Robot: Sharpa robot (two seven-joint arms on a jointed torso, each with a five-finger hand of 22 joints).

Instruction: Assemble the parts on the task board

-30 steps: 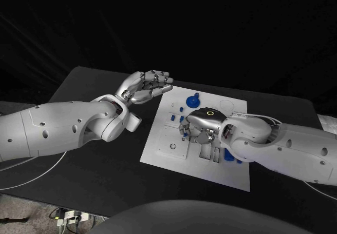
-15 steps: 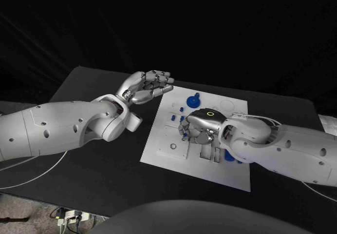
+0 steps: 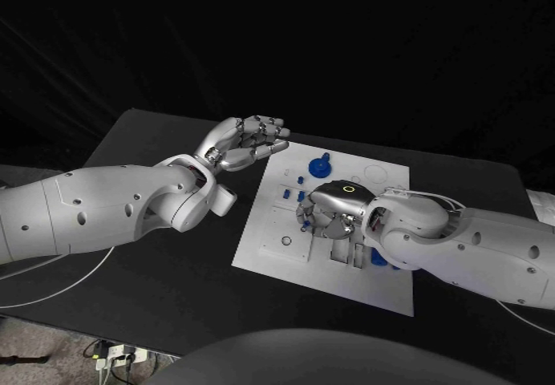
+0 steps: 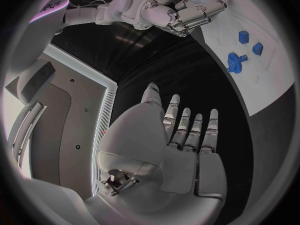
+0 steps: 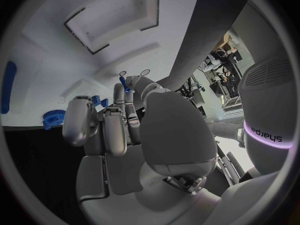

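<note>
The white task board (image 3: pixel 277 255) lies in the middle of the black table. My right hand (image 3: pixel 330 210) is above the board's middle, fingers bent. In the right wrist view its fingertips pinch a thin blue part (image 5: pixel 126 82). A blue gear-like part (image 3: pixel 318 166) stands near the board's far edge, and two small blue blocks (image 3: pixel 285 192) sit beside the right hand. More blue parts (image 3: pixel 377 257) lie under the right forearm. My left hand (image 3: pixel 245 141) hovers off the board's far left corner, fingers held out and holding nothing.
The left wrist view shows the right hand (image 4: pixel 194 10), the blue gear (image 4: pixel 235 63) and two blue blocks (image 4: pixel 244 36) on the board (image 4: pixel 272 72). Recessed slots (image 3: pixel 335 250) lie near the right wrist. Bare black table (image 3: pixel 151 273) surrounds the board.
</note>
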